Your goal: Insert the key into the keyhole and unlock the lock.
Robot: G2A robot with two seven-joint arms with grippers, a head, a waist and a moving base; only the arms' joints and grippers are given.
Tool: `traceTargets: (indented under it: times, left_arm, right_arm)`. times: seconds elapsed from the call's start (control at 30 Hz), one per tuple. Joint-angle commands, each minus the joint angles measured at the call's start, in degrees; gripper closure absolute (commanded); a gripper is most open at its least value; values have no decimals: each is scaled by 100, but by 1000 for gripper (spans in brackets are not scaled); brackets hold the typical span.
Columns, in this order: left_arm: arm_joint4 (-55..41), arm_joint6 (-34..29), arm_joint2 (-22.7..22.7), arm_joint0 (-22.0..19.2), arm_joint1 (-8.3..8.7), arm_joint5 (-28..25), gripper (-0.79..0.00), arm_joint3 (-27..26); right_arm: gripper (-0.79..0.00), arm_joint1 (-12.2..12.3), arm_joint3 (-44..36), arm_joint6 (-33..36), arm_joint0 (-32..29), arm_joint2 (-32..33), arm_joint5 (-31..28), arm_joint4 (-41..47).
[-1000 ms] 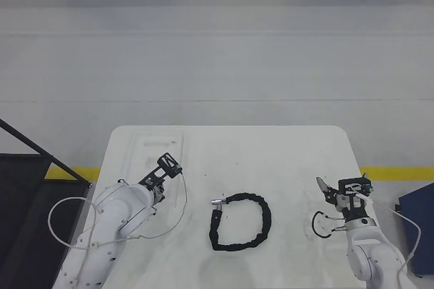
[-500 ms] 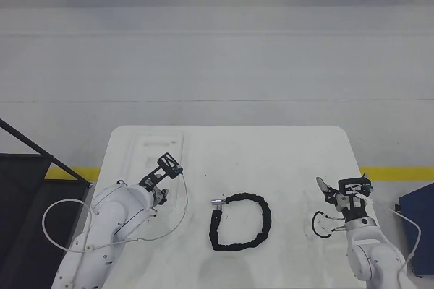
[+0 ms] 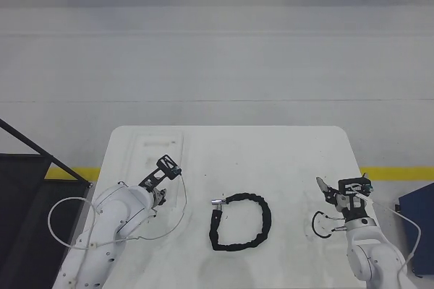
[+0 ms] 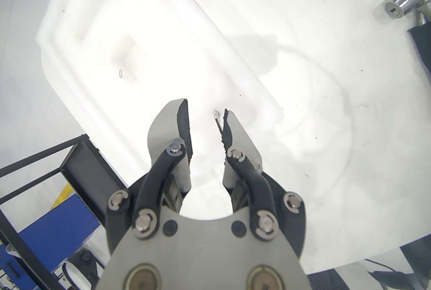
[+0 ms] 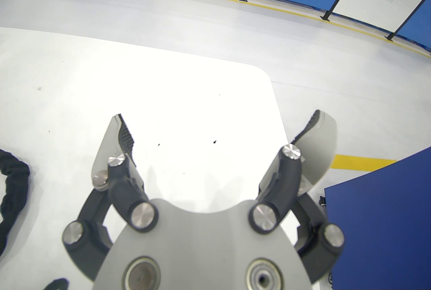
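A black fabric-covered chain lock (image 3: 240, 221) lies curled at the table's middle. Its silver lock cylinder (image 3: 216, 203) is at the left end, and the keyhole faces my left wrist camera (image 4: 392, 9). My left gripper (image 4: 205, 107) (image 3: 170, 165) hovers over the near corner of a white foam tray (image 4: 101, 1), left of the lock. It is open by a narrow gap with nothing between the pads. A small thin metal piece (image 4: 216, 114) lies at one fingertip; I cannot tell whether it is the key. My right gripper (image 5: 218, 116) (image 3: 342, 186) stands wide open and empty near the table's right edge.
The foam tray (image 3: 150, 147) has shallow recesses, and a tiny ring (image 4: 120, 72) rests in one. A blue box (image 5: 380, 224) stands off the table's right side. A black frame and blue panel (image 4: 50, 224) stand beyond the left edge. Bare tabletop (image 3: 304, 166) stretches between the lock and the right gripper.
The left arm's loose white cable has swayed out and back in. Both grippers and the chain lock stay where they were.
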Motion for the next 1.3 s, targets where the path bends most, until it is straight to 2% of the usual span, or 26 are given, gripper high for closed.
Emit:
traceTargets:
  times: [0.0, 0.37, 0.73, 0.77, 0.83, 1.07, 1.27]
  left_arm:
    - [-14, -34, 10, 31, 3, -13, -271, -14]
    - [-52, -41, 3, 35, 12, 5, -188, 47]
    - [-162, 57, 13, -41, 12, 30, -145, 248]
    - [-177, 72, 16, -44, 12, 25, -132, 265]
    - [-205, 98, 15, -47, 12, 33, 0, 290]
    - [-247, 51, -51, -12, 30, 10, 0, 202]
    - [-318, -228, -427, 120, 93, -122, 0, -169]
  right_arm:
    - [-785, 0, 0, 0, 0, 0, 0, 0]
    - [-785, 0, 0, 0, 0, 0, 0, 0]
    - [-785, 0, 0, 0, 0, 0, 0, 0]
    - [-785, 0, 0, 0, 0, 0, 0, 0]
    - [-785, 0, 0, 0, 0, 0, 0, 0]
    - [-785, 0, 0, 0, 0, 0, 0, 0]
    - [-785, 0, 0, 0, 0, 0, 0, 0]
